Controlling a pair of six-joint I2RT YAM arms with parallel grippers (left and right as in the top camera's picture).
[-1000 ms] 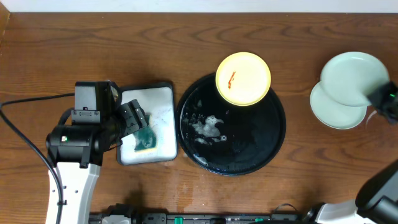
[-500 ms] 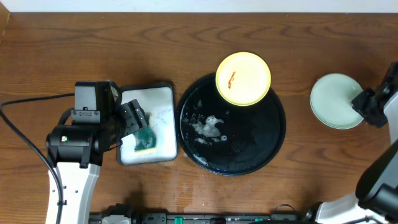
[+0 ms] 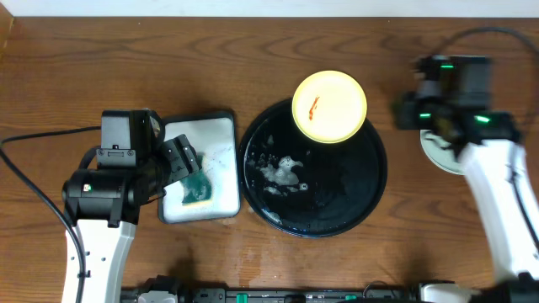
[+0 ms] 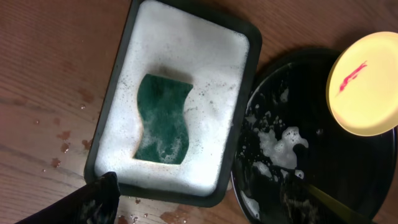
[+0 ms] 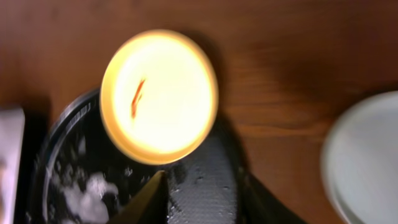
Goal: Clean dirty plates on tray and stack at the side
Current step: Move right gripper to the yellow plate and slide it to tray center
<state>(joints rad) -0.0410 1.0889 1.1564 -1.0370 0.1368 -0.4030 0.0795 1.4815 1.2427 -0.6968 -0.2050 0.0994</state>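
Observation:
A yellow plate with a red smear lies on the far rim of the round black tray; the right wrist view shows that yellow plate just ahead of the fingers. Pale mint plates lie on the wood to the right, and in the overhead view my right arm hides most of the mint plates. My right gripper hovers between the yellow plate and the mint plates, partly open and holding nothing. My left gripper hangs wide open over the green sponge.
The sponge lies in a rectangular dark-rimmed tray full of white foam, left of the black tray. Suds sit on the black tray's wet floor. Water drops spot the wood beside the foam tray.
My right gripper set the mint plate it held onto the other mint plate, opened, and swung left toward the yellow plate. The left arm has stayed still.

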